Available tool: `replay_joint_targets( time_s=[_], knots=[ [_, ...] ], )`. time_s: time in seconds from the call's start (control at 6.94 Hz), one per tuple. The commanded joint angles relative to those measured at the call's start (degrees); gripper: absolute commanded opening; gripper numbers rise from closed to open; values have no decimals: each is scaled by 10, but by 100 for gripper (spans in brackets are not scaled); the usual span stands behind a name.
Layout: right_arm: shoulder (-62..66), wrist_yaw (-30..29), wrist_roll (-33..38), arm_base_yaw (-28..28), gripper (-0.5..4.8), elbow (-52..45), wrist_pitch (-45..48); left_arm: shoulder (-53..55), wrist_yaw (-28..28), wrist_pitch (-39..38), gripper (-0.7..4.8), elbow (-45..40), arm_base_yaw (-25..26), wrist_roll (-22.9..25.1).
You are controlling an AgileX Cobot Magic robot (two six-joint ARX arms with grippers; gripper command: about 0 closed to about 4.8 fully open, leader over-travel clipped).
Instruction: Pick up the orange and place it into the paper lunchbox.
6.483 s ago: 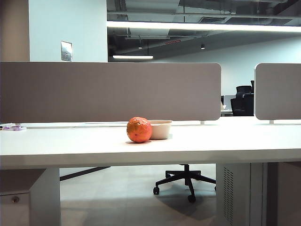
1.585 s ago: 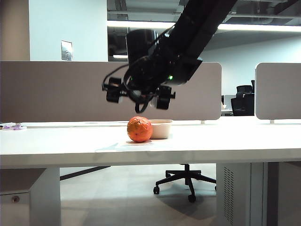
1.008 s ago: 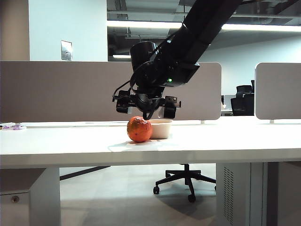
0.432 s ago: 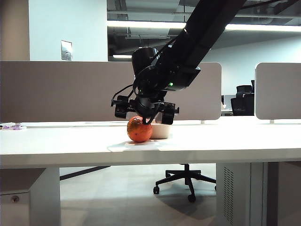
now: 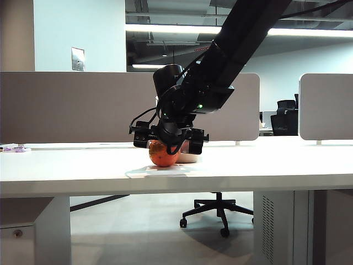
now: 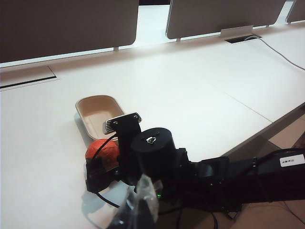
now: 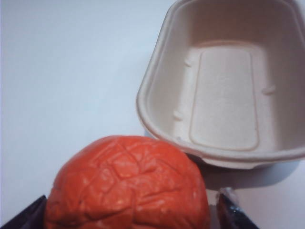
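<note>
Black right arm slants down; your right gripper (image 5: 169, 139) straddles the orange (image 5: 163, 154) beside the paper lunchbox (image 7: 228, 86), jaws spread; left gripper closed.

i can read no text, brand or number in these views. i see a small white label (image 6: 289, 160) on the dark arm (image 6: 224, 183) in the left wrist view, but its print is too small to read.
</note>
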Motion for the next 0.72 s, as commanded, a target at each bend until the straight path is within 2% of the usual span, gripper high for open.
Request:
replay_joint_targets(
  time_s=[0.14, 0.29, 0.58, 0.72],
  knots=[
    [1, -4, 2, -3, 450, 4, 9, -1, 3, 8, -6, 3, 0, 1],
    [1, -14, 2, -6, 339, 4, 9, -1, 3, 8, -6, 3, 0, 1],
    [1, -21, 2, -5, 259, 3, 9, -1, 3, 8, -6, 3, 0, 1],
    [-4, -44, -1, -3, 260, 3, -2, -1, 2, 7, -6, 3, 0, 1]
  ],
)
